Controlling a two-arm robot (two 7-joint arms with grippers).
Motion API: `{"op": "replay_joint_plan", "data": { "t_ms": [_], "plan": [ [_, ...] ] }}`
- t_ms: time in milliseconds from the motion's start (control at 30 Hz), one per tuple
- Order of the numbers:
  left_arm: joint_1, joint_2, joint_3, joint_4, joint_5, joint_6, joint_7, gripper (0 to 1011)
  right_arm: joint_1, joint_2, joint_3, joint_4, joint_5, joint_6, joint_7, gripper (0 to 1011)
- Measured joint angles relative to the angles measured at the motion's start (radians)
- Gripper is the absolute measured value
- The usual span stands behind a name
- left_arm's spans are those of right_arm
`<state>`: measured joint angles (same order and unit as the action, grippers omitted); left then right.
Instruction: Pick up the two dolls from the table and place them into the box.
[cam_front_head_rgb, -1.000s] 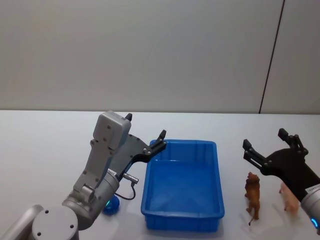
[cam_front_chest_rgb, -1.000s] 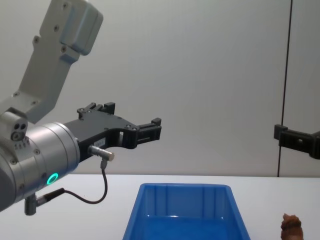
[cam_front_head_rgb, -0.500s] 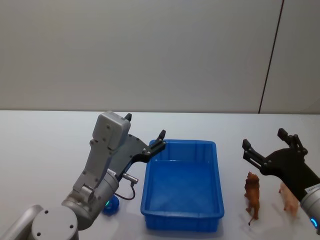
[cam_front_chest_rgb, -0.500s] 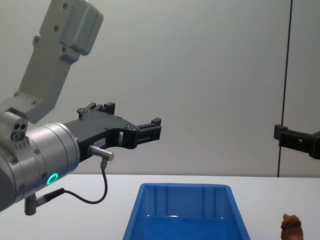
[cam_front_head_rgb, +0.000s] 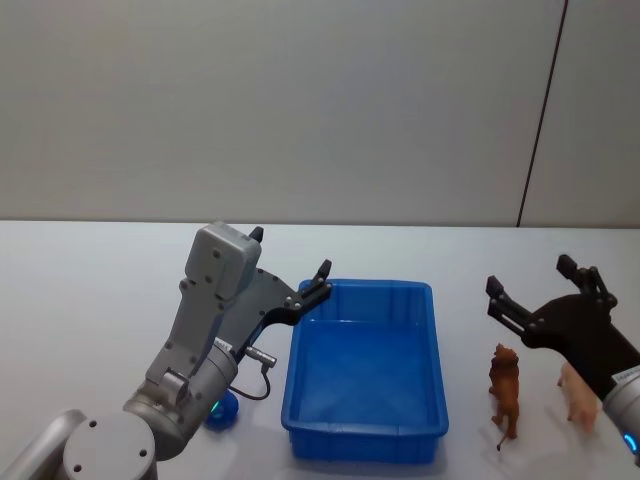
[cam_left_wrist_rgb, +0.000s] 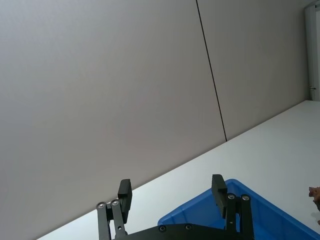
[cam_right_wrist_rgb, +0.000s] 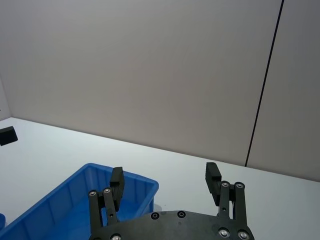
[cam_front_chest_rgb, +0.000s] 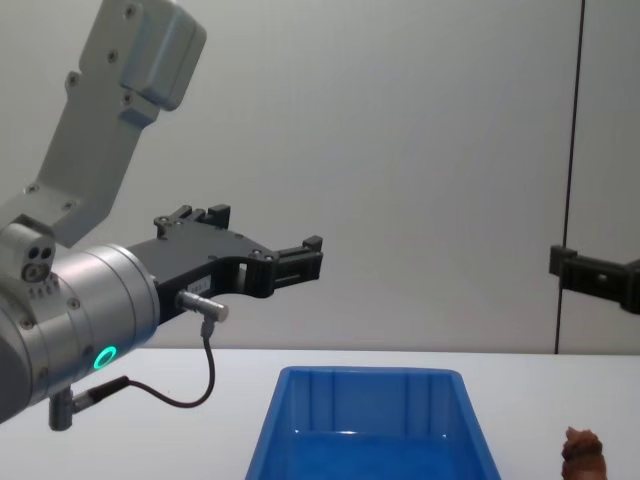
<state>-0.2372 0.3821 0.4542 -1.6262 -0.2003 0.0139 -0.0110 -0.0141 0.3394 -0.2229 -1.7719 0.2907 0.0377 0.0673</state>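
Right gripper (cam_front_head_rgb: 528, 276), jaws wide and empty, hovers above the brown doll (cam_front_head_rgb: 505, 390), which stands on the table (cam_front_head_rgb: 100, 300) just below it, right of the box (cam_front_head_rgb: 362, 441). Likely light, rigid, tippy: pinch its torso sidewise. Left gripper (cam_front_head_rgb: 290, 252), also spread, hangs above the box's left rim.

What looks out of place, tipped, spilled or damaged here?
Nothing stands out. The blue box sits level and empty on the table; the brown doll stands upright to its right. Left gripper and right gripper hover open.
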Motion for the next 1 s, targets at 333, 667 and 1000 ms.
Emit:
{"op": "replay_joint_plan", "data": {
  "t_ms": [333, 667, 1000],
  "plan": [
    [0.0, 0.0, 0.0, 0.0, 0.0, 0.0, 0.0, 1002, 0.001, 0.029, 0.03, -0.044, 0.044, 0.075, -0.005, 1000],
    [0.0, 0.0, 0.0, 0.0, 0.0, 0.0, 0.0, 1002, -0.001, 0.067, 0.061, -0.053, 0.061, 0.169, -0.018, 1000],
    [0.0, 0.0, 0.0, 0.0, 0.0, 0.0, 0.0, 1002, -0.002, 0.086, 0.073, -0.009, 0.045, 0.248, -0.023, 1001]
  ]
}}
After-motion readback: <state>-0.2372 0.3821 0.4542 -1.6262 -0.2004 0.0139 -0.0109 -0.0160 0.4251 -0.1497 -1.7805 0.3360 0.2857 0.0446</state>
